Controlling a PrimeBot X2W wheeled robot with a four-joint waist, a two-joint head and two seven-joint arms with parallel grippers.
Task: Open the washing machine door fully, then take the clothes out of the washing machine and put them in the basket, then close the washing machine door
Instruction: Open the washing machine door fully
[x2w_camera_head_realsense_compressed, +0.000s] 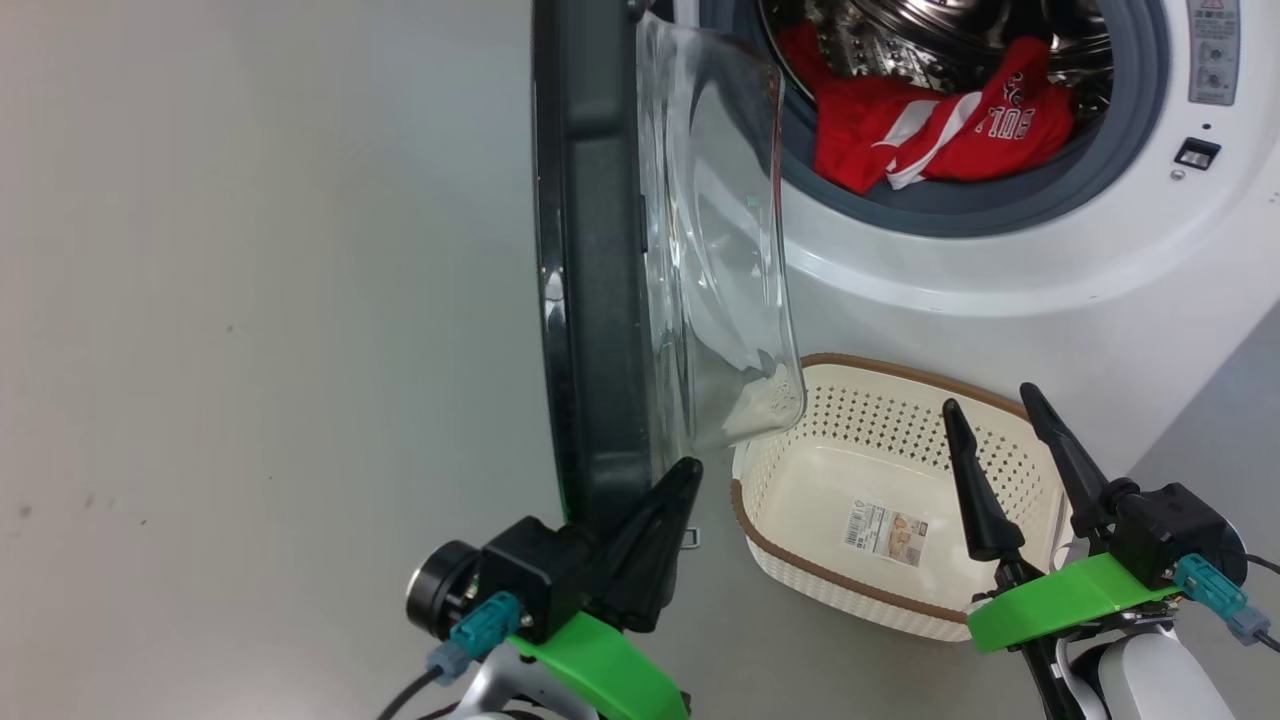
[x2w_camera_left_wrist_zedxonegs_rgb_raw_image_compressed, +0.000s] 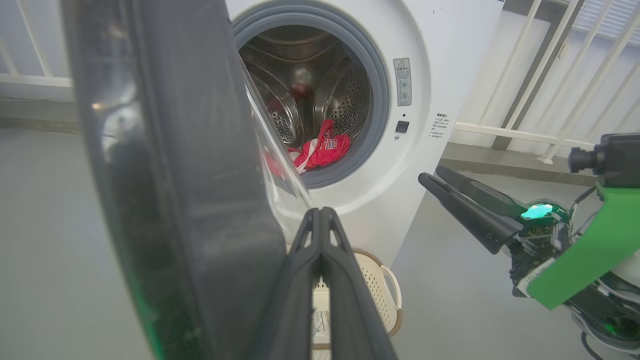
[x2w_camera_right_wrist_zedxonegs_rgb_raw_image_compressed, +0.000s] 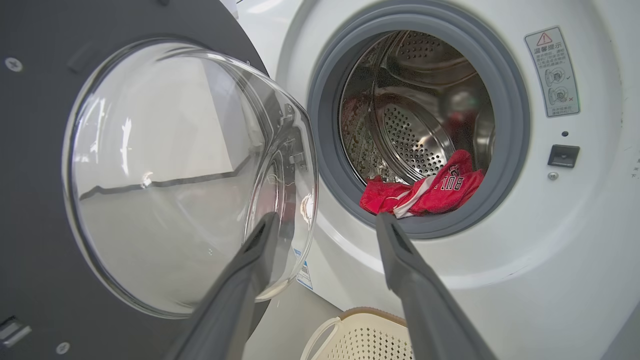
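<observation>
The washing machine (x2w_camera_head_realsense_compressed: 1000, 290) stands with its door (x2w_camera_head_realsense_compressed: 590, 250) swung out, edge-on to the head view, glass bowl facing the drum. Red clothes (x2w_camera_head_realsense_compressed: 940, 130) with white trim lie at the front of the steel drum, also seen as clothes (x2w_camera_right_wrist_zedxonegs_rgb_raw_image_compressed: 425, 192) and clothes (x2w_camera_left_wrist_zedxonegs_rgb_raw_image_compressed: 325, 150). My left gripper (x2w_camera_head_realsense_compressed: 685, 470) is shut and empty, its tip at the door's lower inner rim beside the glass. Over the basket (x2w_camera_head_realsense_compressed: 890, 425), which is empty on the floor below the opening, my right gripper (x2w_camera_head_realsense_compressed: 990, 400) is open. In its own view the right gripper (x2w_camera_right_wrist_zedxonegs_rgb_raw_image_compressed: 326, 220) points at the drum opening.
Grey floor lies wide to the left of the door. The glass bowl (x2w_camera_right_wrist_zedxonegs_rgb_raw_image_compressed: 175, 175) bulges toward the machine, just left of my right fingers. A white railing (x2w_camera_left_wrist_zedxonegs_rgb_raw_image_compressed: 525, 135) runs behind the machine. The basket's handle (x2w_camera_left_wrist_zedxonegs_rgb_raw_image_compressed: 392, 285) shows below my right gripper.
</observation>
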